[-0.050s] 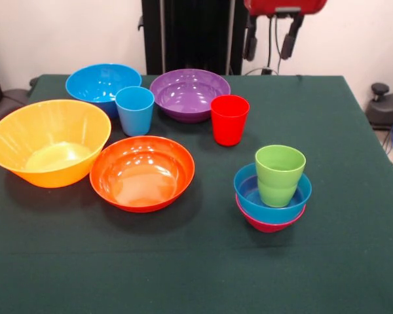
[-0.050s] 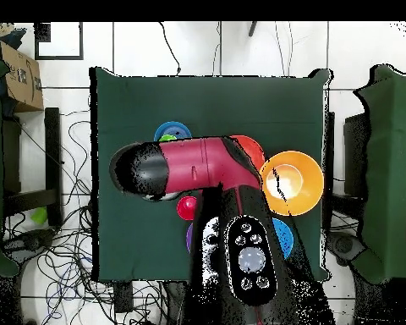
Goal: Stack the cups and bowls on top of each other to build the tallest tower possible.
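A lime green cup (image 1: 279, 173) stands in a small blue bowl (image 1: 272, 199), which is nested in a small magenta bowl (image 1: 270, 225); this low tower is at the front right. Standing apart on the cloth are the very large yellow-orange bowl (image 1: 49, 140), the red-orange bowl (image 1: 142, 171), the large blue bowl (image 1: 101, 82), the purple bowl (image 1: 190, 93), the light blue cup (image 1: 135, 110) and the red cup (image 1: 229, 119). My gripper (image 1: 270, 46) hangs open and empty high above the table, between the red cup and the tower. From overhead the arm hides most bowls; the yellow-orange bowl (image 2: 293, 182) and the tower (image 2: 171, 133) show.
A dark green cloth (image 1: 203, 275) covers the table. From overhead my red arm (image 2: 198, 165) stretches across the table's middle. Chairs and loose cables surround the table (image 2: 122, 245).
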Robot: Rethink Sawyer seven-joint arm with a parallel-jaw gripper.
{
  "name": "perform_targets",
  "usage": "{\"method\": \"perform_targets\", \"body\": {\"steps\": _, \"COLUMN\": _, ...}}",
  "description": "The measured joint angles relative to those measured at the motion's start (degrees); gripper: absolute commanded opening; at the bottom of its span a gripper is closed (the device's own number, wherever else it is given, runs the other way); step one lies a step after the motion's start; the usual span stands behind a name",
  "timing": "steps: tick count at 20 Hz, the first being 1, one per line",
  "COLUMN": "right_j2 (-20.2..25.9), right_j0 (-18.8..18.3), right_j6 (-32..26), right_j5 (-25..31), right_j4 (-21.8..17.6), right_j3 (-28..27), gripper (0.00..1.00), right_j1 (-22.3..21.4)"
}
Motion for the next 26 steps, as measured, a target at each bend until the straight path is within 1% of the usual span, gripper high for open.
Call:
{"method": "perform_targets", "body": {"steps": 6, "right_j2": 1.1, "right_j0": -1.64, "right_j6": 0.0, "right_j5": 0.81, "right_j4": 0.33, "right_j3": -1.25, "gripper": 1.0, "right_j1": -2.06}}
{"method": "perform_targets", "body": {"steps": 9, "right_j2": 1.53, "right_j0": -2.02, "right_j6": 0.0, "right_j5": 0.06, "right_j4": 0.23, "right_j3": -1.49, "gripper": 1.0, "right_j1": -2.08}}
{"method": "perform_targets", "body": {"steps": 12, "right_j2": 1.66, "right_j0": -1.85, "right_j6": 0.0, "right_j5": -2.73, "right_j4": -0.54, "right_j3": -1.48, "gripper": 1.0, "right_j1": -1.18}}
{"method": "perform_targets", "body": {"steps": 13, "right_j2": 1.67, "right_j0": -1.58, "right_j6": 0.0, "right_j5": -5.31, "right_j4": -1.55, "right_j3": -1.5, "gripper": 1.0, "right_j1": -0.26}}
{"method": "perform_targets", "body": {"steps": 17, "right_j2": 1.67, "right_j0": -1.1, "right_j6": 0.0, "right_j5": -9.71, "right_j4": -3.31, "right_j3": -1.51, "gripper": 1.0, "right_j1": 1.67}}
{"method": "perform_targets", "body": {"steps": 20, "right_j2": 1.69, "right_j0": -0.85, "right_j6": 0.0, "right_j5": -13.76, "right_j4": -4.68, "right_j3": -1.57, "gripper": 1.0, "right_j1": 3.9}}
{"method": "perform_targets", "body": {"steps": 23, "right_j2": 1.68, "right_j0": -0.81, "right_j6": 0.0, "right_j5": -16.26, "right_j4": -5.54, "right_j3": -1.59, "gripper": 1.0, "right_j1": 5.57}}
{"method": "perform_targets", "body": {"steps": 24, "right_j2": 1.67, "right_j0": -0.71, "right_j6": 0.0, "right_j5": -17.94, "right_j4": -6.16, "right_j3": -1.61, "gripper": 1.0, "right_j1": 6.95}}
{"method": "perform_targets", "body": {"steps": 26, "right_j2": 1.66, "right_j0": -0.6, "right_j6": 0.0, "right_j5": -18.74, "right_j4": -6.53, "right_j3": -1.62, "gripper": 1.0, "right_j1": 7.77}}
